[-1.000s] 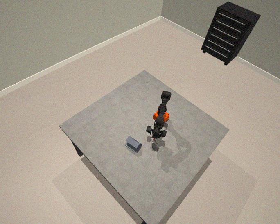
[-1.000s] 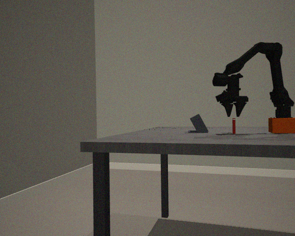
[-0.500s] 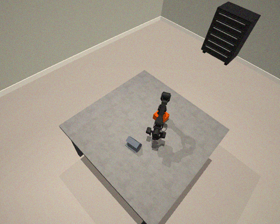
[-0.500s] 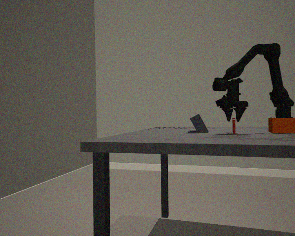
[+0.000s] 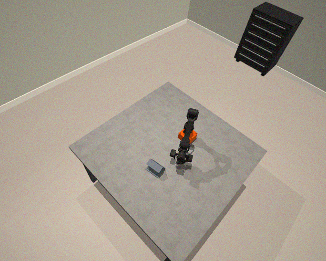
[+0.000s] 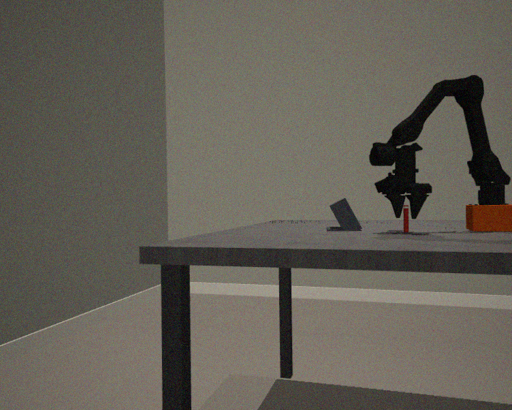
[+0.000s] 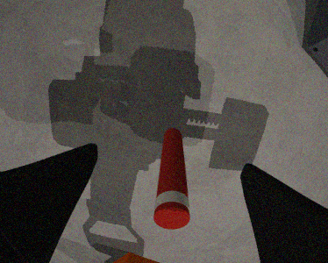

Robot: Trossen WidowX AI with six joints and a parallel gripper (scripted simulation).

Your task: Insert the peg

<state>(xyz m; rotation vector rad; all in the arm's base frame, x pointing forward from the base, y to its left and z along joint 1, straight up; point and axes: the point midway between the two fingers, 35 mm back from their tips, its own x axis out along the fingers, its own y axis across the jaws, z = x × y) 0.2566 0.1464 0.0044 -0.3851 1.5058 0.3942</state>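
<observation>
Jaws of the gripper [image 5: 181,162] [image 6: 406,216] [image 7: 170,168] stand wide, nothing btwn the pads gripped; fingertips point down at the table [image 5: 120,158] [image 6: 299,256]. Peg [image 6: 406,220] [image 7: 172,175] is upright on the tabletop, its top end up btwn the two fingertips in the ext. view, lower part below them. Wrist view: peg sits roughly mid-gap, maybe a touch nearer the finger on the pic's right, not touching either AFAICT. Long axis is vert., approx. parallel to the fingers, so next move is prob. straight down a bit, then close; no big sideways shift needed. Peg looks round, red w/ a pale band nr the top, so turning it to match prob. won't matter. Only one arm [image 5: 187,133] [image 6: 427,102], so reach isn't a Q. Further out, sloped panel [image 5: 155,167] [image 6: 346,214] [image 7: 319,26] is apart from the peg, on the far side from the orange base [image 5: 181,135] [image 6: 489,218] [image 7: 133,259]; hole not clear in these views. Risk, IMO: closing too high gets only the top end & peg may tip. Still at pre-grasp, insertion not begun.
</observation>
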